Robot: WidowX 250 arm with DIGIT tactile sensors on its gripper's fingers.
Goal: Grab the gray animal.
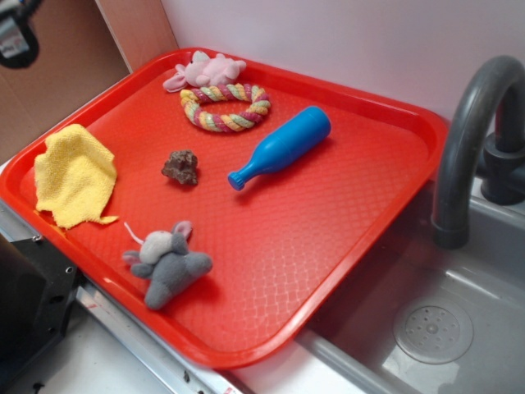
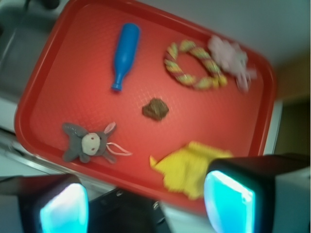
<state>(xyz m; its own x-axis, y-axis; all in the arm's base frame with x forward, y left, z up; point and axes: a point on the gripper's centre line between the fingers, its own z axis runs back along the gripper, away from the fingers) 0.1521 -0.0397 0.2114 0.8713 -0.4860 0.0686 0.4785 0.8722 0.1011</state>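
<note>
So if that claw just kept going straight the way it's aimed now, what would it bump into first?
Probably the yellow cloth: in the wrist view it lies nearest between the open gripper fingers, on the red tray. Depth is unclear.

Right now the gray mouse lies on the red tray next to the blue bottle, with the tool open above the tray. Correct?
Not quite. The gray mouse lies by the red tray's near edge, well apart from the blue bottle; the exterior view shows it. The tool is open.
</note>
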